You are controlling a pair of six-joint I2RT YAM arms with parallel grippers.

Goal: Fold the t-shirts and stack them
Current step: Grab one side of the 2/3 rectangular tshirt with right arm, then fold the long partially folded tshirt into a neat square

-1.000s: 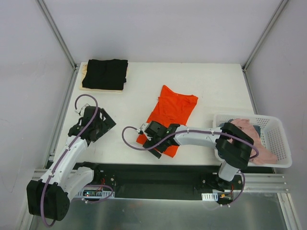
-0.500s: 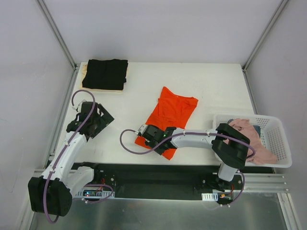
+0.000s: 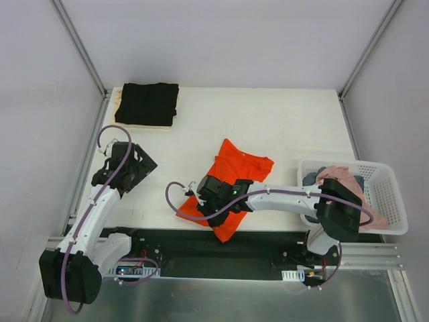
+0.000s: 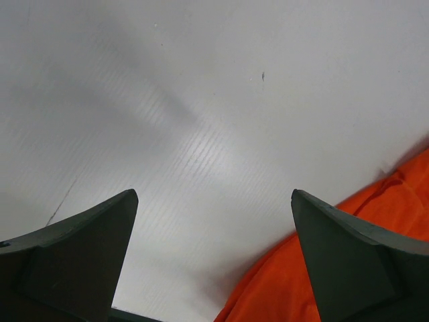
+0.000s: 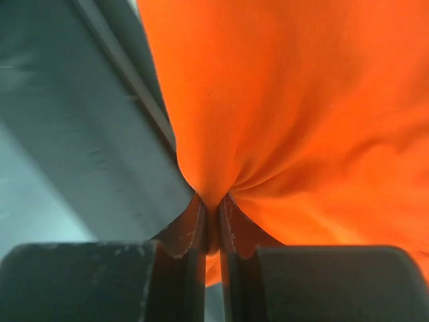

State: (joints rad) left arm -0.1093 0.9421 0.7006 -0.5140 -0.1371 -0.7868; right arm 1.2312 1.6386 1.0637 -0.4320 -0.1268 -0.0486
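White worktop (image 3: 295,121), from above: the right hand (image 3: 204,201) pinches the near-left edge of the crumpled orange shirt (image 3: 234,174). A folded black shirt (image 3: 147,102) lies well beyond it, to the left.

Left wrist: the left hand (image 4: 214,194) stands wide over the worktop, just beside the orange shirt.

Right wrist: jaws closed on an orange fold.

Lifting an edge of the shirt appears to be the step in hand. Next, the right hand likely needs to fold that edge over.
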